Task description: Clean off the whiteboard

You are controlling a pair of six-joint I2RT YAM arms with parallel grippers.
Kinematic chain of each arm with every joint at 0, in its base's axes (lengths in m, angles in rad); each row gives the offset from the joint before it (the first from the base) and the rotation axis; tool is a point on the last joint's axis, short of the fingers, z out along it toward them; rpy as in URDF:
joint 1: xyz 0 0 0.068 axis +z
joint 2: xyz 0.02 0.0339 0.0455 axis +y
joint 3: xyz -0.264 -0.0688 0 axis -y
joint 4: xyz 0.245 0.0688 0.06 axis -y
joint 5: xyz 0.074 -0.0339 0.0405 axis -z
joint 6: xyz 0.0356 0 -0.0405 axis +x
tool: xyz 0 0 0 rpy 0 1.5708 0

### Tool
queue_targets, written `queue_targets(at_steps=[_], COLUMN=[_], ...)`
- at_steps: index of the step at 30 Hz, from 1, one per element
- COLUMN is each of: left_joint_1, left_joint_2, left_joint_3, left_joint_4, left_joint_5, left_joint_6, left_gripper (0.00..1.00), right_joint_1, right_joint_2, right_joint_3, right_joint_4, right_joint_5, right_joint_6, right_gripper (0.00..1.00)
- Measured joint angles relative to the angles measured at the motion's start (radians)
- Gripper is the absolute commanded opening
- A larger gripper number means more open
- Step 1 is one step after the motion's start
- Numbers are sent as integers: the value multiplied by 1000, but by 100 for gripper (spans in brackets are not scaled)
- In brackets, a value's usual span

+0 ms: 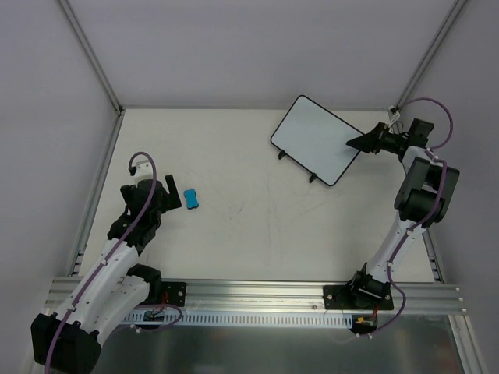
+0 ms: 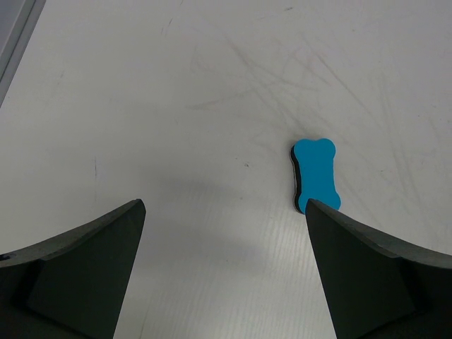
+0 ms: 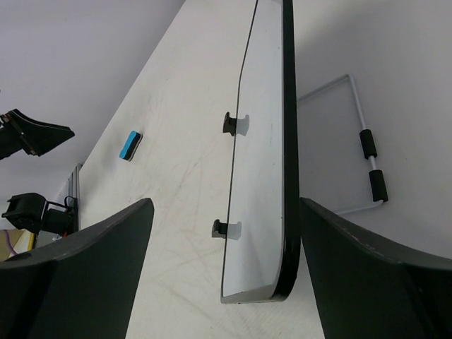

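flanking whiteboard rim, right end effector spread wide, eraser well apart

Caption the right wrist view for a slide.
Right gripper open, straddling the whiteboard edge-on; blue eraser lies apart on the table beyond.

Sm. blue eraser lies on table, L side.

whiteboard: set down near the far right corner
eraser: left by the left edge, well apart from the whiteboard
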Motion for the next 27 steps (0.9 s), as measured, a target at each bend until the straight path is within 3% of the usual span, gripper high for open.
queue_targets(at_steps=[1,12,20,27], left_joint_1=[0,0,0,0], left_joint_2=[0,-8,-61,-64], left_joint_3=[-1,-1,8,180], left_joint_4=[2,3,0,-32], left_joint_5=[0,6,17,35], left_joint_6=[0,0,3,53], left_gripper=[99,99,99,99], right_joint_1=[-2,-81,-132,-132], right_joint_2=[0,-146,-467,-750], right_joint_3=[-6,-182,-215,-126], right_joint_4=[0,-16,-262,-422], right_joint_5=[1,151,460,709], right_joint_6=[-1,-11,-93,-46], right_gripper=[99,99,99,99])
